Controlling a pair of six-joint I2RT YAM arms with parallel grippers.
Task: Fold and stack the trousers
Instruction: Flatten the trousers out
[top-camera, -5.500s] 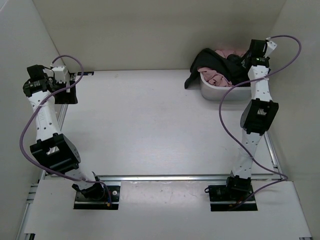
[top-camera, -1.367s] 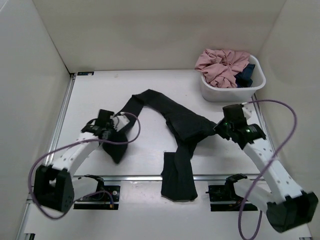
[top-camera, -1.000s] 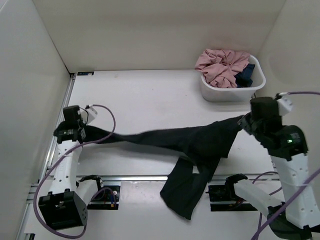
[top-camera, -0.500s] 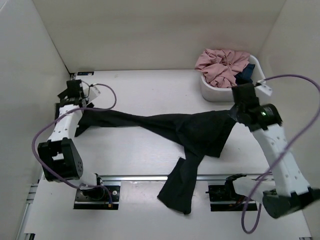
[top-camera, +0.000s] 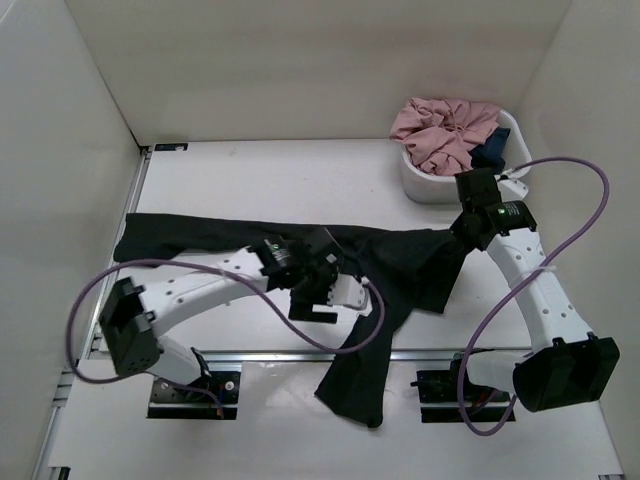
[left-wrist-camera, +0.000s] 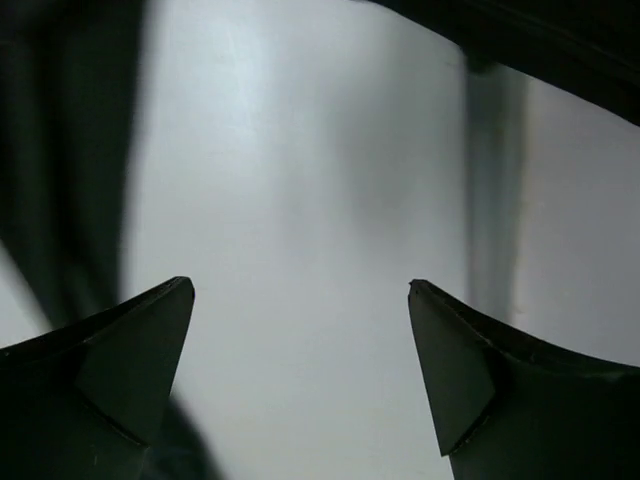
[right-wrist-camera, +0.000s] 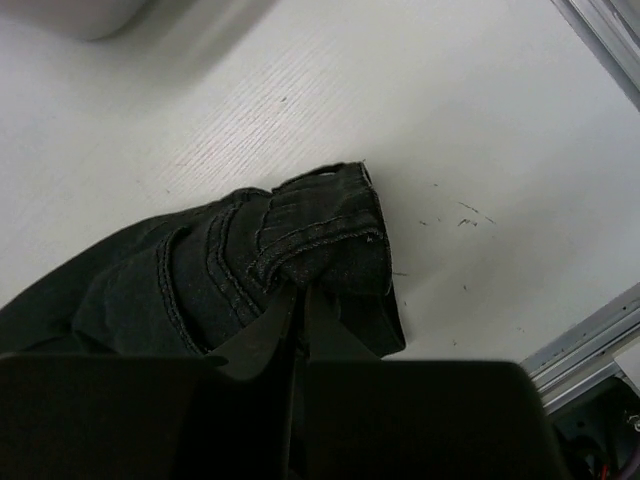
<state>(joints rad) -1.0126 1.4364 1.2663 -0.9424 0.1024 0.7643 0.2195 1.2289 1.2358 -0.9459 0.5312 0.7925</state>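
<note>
The black trousers (top-camera: 400, 262) lie stretched across the table. One leg reaches the far left (top-camera: 150, 232) and the other hangs over the front edge (top-camera: 352, 385). My right gripper (top-camera: 466, 226) is shut on the waistband corner at the right end. The right wrist view shows its fingertips (right-wrist-camera: 300, 292) pinching the stitched waistband (right-wrist-camera: 320, 235). My left gripper (top-camera: 313, 298) hovers over the middle of the trousers. In the left wrist view its jaws (left-wrist-camera: 300, 290) stand wide open over bare white table, holding nothing, with dark cloth (left-wrist-camera: 560, 50) at the edges.
A white tub (top-camera: 440, 186) stands at the back right with a pink garment (top-camera: 440, 130) and a dark blue cloth (top-camera: 492, 150) in it. White walls close in the left, back and right. An aluminium rail (top-camera: 260, 354) runs along the front.
My left gripper let go of the leg end at the far left, opened, and swung right to the middle. The leg now lies flat. The right gripper closed on the waistband.
</note>
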